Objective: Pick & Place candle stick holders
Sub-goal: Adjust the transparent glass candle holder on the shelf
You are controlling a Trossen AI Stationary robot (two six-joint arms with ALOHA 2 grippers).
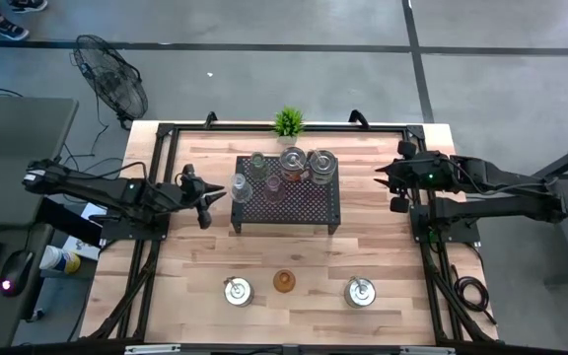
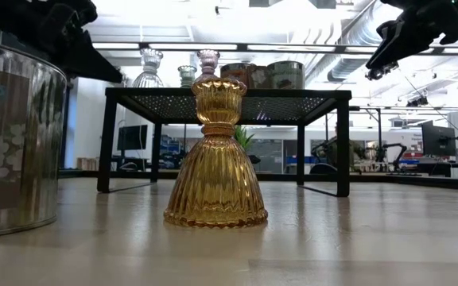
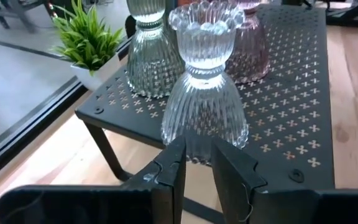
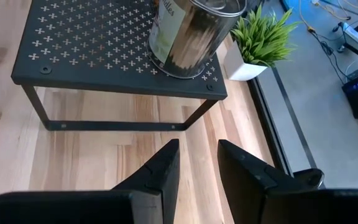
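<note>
A black perforated rack stands mid-table. On its top stand a clear ribbed glass holder, a second clear-greenish one, a pink one and two shiny tin holders. An amber glass holder stands on its wide base near the table's front edge, between two silver holders. My left gripper hovers just left of the rack, narrowly open and empty, pointing at the clear holder. My right gripper hovers to the right of the rack, narrowly open and empty.
A small green potted plant stands at the far edge behind the rack. Bare wood lies between the rack and the front row of holders. A floor fan stands beyond the table's far left corner.
</note>
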